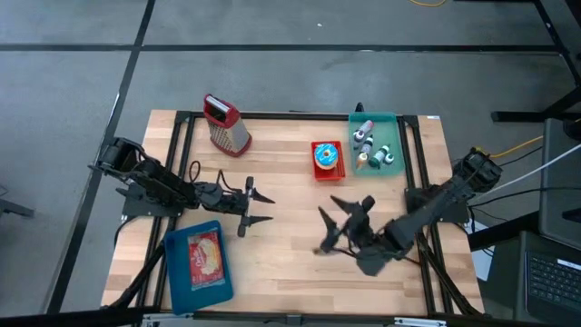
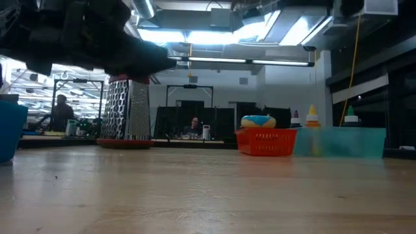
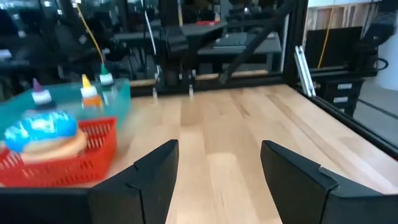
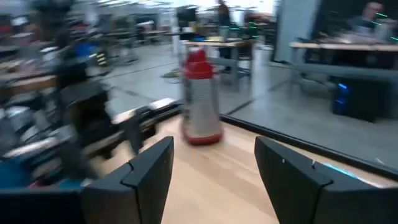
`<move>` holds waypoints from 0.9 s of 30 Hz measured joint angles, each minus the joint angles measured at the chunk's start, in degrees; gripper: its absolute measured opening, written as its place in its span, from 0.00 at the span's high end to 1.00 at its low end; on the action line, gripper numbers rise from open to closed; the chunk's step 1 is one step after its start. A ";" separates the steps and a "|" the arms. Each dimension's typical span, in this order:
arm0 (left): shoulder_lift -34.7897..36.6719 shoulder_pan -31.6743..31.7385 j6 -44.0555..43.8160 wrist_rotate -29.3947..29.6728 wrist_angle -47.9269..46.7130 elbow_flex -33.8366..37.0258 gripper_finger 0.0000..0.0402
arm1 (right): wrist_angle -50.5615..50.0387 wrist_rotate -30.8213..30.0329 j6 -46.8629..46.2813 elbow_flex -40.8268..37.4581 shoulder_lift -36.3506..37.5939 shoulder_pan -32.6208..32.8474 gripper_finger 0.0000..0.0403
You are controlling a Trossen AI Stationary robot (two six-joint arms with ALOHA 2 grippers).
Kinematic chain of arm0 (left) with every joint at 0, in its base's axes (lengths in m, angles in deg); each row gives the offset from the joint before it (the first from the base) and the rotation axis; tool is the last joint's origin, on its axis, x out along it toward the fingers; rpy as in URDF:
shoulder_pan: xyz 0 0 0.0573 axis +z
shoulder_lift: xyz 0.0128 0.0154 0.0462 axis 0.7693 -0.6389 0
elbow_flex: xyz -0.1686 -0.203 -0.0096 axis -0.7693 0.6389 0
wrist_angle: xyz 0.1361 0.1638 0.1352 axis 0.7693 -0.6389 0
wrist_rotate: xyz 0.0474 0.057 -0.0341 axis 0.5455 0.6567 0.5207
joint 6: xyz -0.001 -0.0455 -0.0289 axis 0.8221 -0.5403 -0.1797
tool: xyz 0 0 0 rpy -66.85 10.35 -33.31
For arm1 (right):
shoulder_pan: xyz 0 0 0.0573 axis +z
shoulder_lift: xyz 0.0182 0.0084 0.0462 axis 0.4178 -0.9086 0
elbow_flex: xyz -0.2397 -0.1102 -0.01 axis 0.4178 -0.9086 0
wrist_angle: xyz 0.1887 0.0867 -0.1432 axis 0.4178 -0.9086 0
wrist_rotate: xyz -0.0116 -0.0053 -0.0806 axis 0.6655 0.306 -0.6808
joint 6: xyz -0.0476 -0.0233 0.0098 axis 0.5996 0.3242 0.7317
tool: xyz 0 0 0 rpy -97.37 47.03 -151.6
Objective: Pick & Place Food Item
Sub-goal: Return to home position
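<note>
We judge the sorting done: several food coloring bottles (image 1: 368, 145) stand in the light green bin (image 1: 397, 145) at the table's far right corner, and nothing lies loose mid-table. Beside the bin, a red basket (image 1: 316, 169) holds a doughnut (image 1: 327, 157). A blue bin (image 1: 177, 272) at the near left corner holds a packet (image 1: 206, 257). The left gripper (image 1: 270, 208) and right gripper (image 1: 320, 230) hover mid-table, fingers wide and empty; only parking the arms remains.

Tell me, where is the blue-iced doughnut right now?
In the high view, the doughnut sits in the red basket at the far side of the table, right of centre, just left of the light green bin.
</note>
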 joint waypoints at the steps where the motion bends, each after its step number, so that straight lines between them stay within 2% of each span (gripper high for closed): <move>1: 0.64 -0.17 0.69 0.05 -0.40 -0.37 0.44 | 3.50 0.59 4.29 0.01 0.12 1.18 0.44; 5: 4.99 -0.39 1.91 -2.20 -7.10 -4.25 0.44 | 16.83 2.10 18.67 -0.01 0.19 4.98 0.44; 10: 15.88 -2.28 4.10 -2.82 -29.13 -11.86 0.44 | 30.16 2.37 31.74 1.63 0.19 8.92 0.44; 13: 23.25 -4.25 6.13 -1.63 -39.97 -15.89 0.44 | 31.51 5.23 34.04 4.61 0.17 11.18 0.44; 15: 27.39 -5.27 6.34 -1.58 -42.02 -17.52 0.44 | 31.74 7.35 34.10 6.99 0.19 12.58 0.44; 21: 39.12 -8.36 3.44 -1.58 -41.70 -18.04 0.44 | 31.68 19.32 36.49 11.06 0.20 14.20 0.44; 24: 43.38 -8.86 5.32 -1.56 -41.77 -18.04 0.44 | 31.16 21.20 46.39 11.40 0.17 14.17 0.44; 27: 46.04 -9.64 3.50 -1.60 -42.45 -18.04 0.44 | 31.17 21.21 48.13 11.59 0.16 14.52 0.44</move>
